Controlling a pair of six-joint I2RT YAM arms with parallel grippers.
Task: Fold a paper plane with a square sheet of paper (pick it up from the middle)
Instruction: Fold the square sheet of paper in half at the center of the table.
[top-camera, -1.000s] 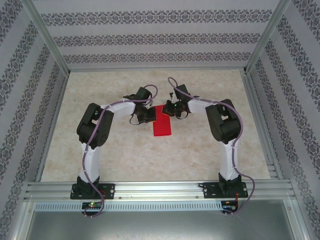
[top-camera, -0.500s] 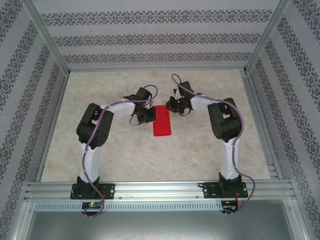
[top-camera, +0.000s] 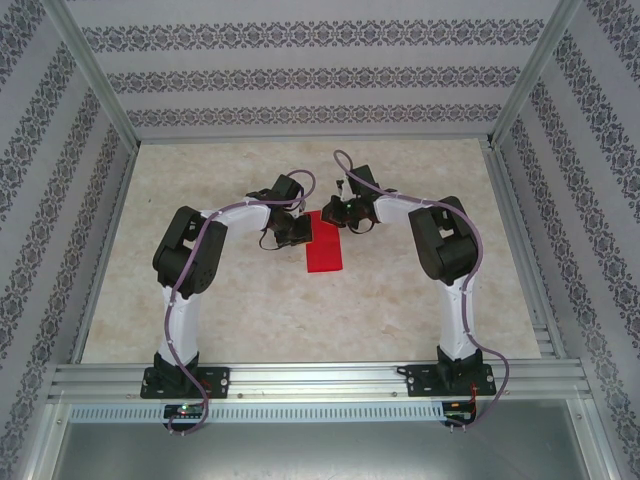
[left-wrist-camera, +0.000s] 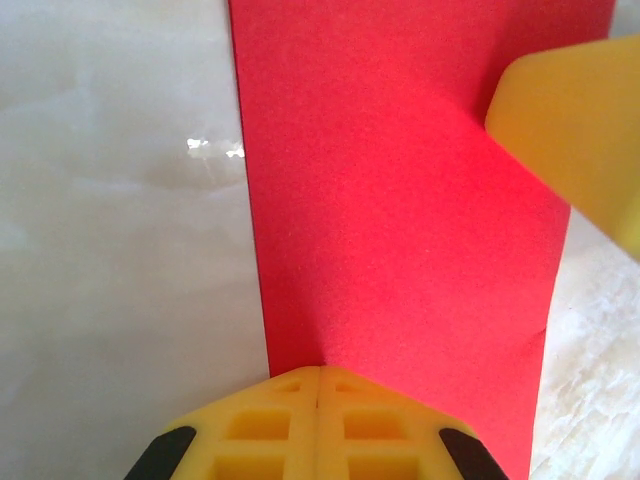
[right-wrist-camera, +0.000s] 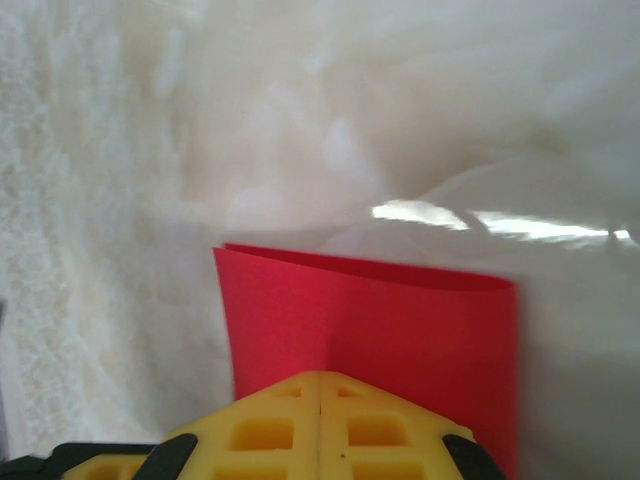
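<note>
Left jaws pressed together, tips resting on one red sheet of paper. Right jaws also pressed together, tips on same sheet's far end. Sheet, folded to narrow strip, lies flat mid-counter, between two arms: left arm, right arm.

White arms, black joints, purple cables
</note>
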